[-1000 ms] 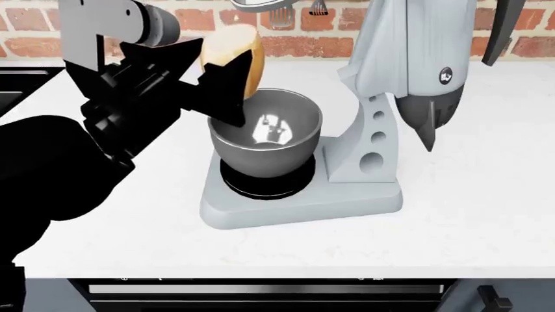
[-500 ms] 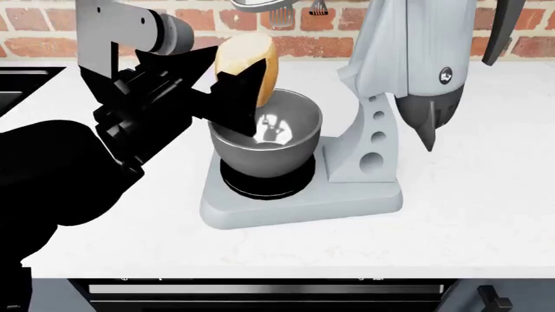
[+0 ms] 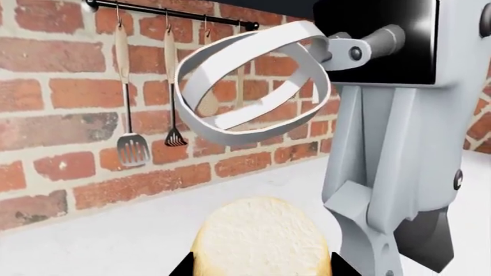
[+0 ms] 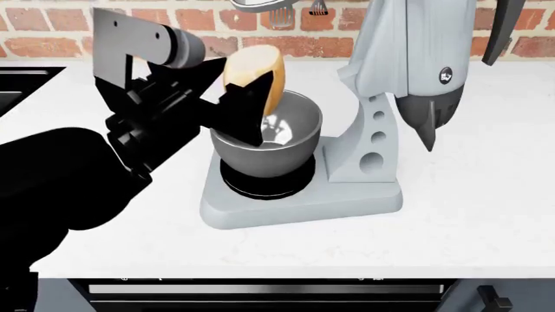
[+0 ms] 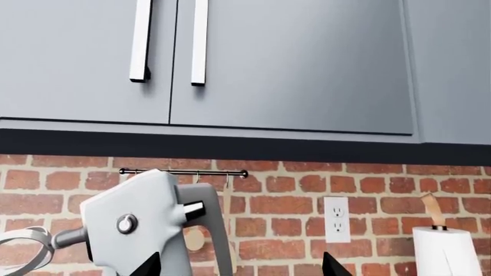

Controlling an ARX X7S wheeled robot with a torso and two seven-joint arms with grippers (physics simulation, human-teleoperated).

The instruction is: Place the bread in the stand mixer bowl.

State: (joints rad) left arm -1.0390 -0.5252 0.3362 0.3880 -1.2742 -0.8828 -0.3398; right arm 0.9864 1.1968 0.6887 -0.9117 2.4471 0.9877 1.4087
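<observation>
The bread, a golden-tan chunk with a pale cut face, is held in my left gripper, just above the left rim of the stand mixer bowl. The dark-grey bowl sits on the light-grey mixer's base, its shiny inside partly hidden by the gripper's black fingers. In the left wrist view the bread fills the space between the two fingertips of the left gripper. My right gripper is open and empty, raised and facing the brick wall.
The mixer's tilted head rises right of the bowl, its flat beater overhead. Utensils hang on a wall rail. A paper towel roll and grey cabinets are beyond. A dark hob lies at left.
My left gripper has carried the bread to the right and slightly down, further over the bowl. The mixer and bowl have not moved.
</observation>
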